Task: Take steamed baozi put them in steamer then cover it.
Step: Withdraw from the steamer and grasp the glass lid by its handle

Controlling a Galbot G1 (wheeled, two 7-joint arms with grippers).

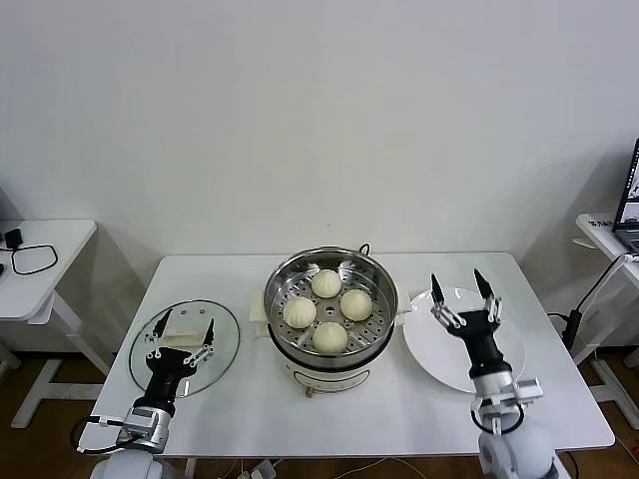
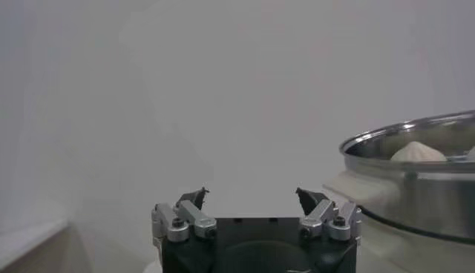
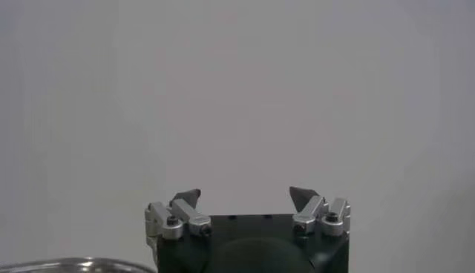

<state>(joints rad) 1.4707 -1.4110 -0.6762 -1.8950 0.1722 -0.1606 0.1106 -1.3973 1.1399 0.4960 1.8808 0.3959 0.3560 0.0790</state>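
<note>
The steamer (image 1: 329,261), a shiny steel pot on a white base, stands at the table's centre. Several cream-white baozi (image 1: 330,337) lie on its perforated tray. It has no cover on it. The glass lid (image 1: 225,344) with its white handle lies flat on the table to the left. My left gripper (image 1: 183,324) hovers open over the lid, fingers pointing forward. My right gripper (image 1: 457,279) stands open above the white plate (image 1: 434,344), holding nothing. In the left wrist view the left gripper (image 2: 251,193) is open, with the steamer (image 2: 415,185) and one baozi (image 2: 419,152) beside it. The right gripper (image 3: 245,194) is open too.
The white table (image 1: 399,419) carries the lid, the steamer and the plate in a row. A side table (image 1: 50,249) with a black cable stands at the far left. Another desk (image 1: 604,235) is at the far right. A white wall is behind.
</note>
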